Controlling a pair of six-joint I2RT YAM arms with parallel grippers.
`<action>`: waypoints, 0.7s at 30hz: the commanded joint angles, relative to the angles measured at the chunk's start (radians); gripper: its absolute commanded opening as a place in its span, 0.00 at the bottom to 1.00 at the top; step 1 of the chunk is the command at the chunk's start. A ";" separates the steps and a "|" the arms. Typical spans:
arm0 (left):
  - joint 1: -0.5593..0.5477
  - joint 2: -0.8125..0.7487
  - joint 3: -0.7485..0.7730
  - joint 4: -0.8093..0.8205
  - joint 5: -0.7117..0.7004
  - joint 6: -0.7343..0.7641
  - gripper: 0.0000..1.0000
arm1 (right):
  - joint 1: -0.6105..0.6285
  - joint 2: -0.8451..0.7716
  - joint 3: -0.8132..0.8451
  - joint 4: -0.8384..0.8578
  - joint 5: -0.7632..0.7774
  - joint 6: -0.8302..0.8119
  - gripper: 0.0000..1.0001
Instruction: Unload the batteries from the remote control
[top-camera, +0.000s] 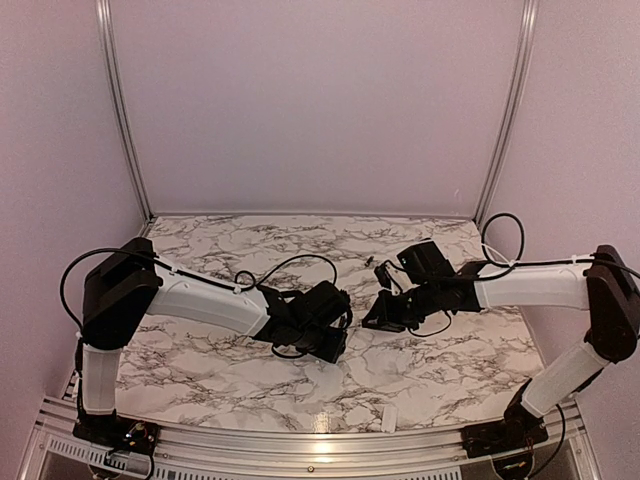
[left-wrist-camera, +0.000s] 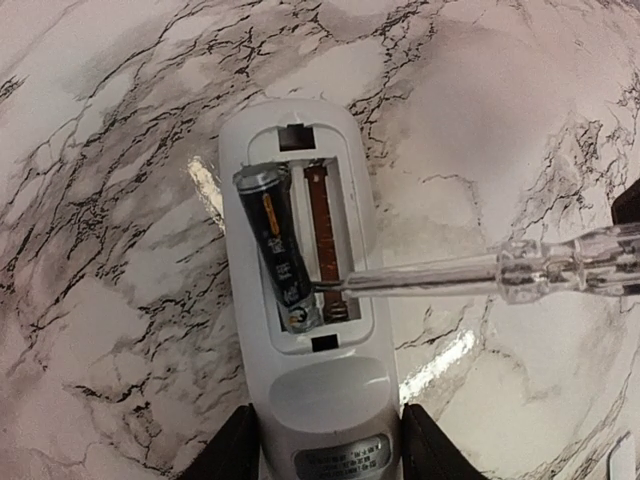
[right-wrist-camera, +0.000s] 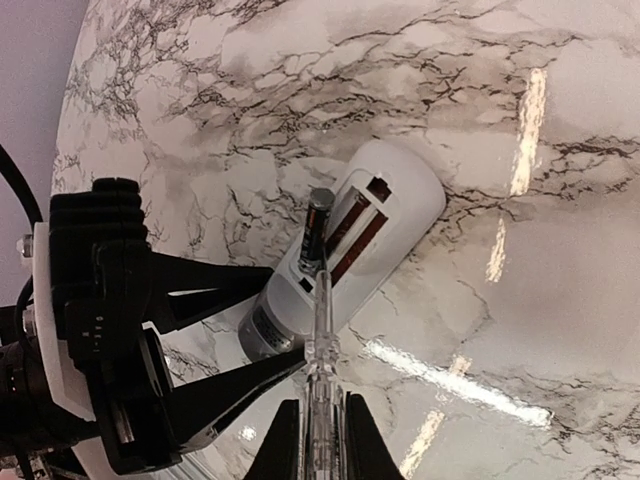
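Marble tabletop (top-camera: 200, 360) is seen from above, with the left gripper (top-camera: 340, 322) and right gripper (top-camera: 372, 318) close together mid-table.

From the left wrist, the remote control (left-wrist-camera: 320, 400) is seen back-up, pinched at its near end by the left gripper. One battery (left-wrist-camera: 278, 250) lies askew in the open compartment, its near end met by a clear tool (left-wrist-camera: 520, 272).

From the right wrist, that tool is shown clamped between the right gripper's fingers (right-wrist-camera: 285, 440).

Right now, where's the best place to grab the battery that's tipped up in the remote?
Likely the raised end of the battery, coming from above: it pokes clear of the compartment in the remote, while the other end sits sunk beside the clear tool.
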 joint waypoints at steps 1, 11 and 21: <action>0.000 0.071 0.014 0.009 0.035 0.030 0.47 | 0.000 -0.023 0.016 -0.010 -0.040 0.020 0.00; 0.000 0.071 0.015 0.011 0.036 0.025 0.47 | 0.000 -0.017 0.031 -0.043 -0.028 -0.023 0.00; 0.000 0.076 0.020 0.016 0.040 0.019 0.46 | 0.000 0.006 0.104 -0.084 0.010 -0.060 0.00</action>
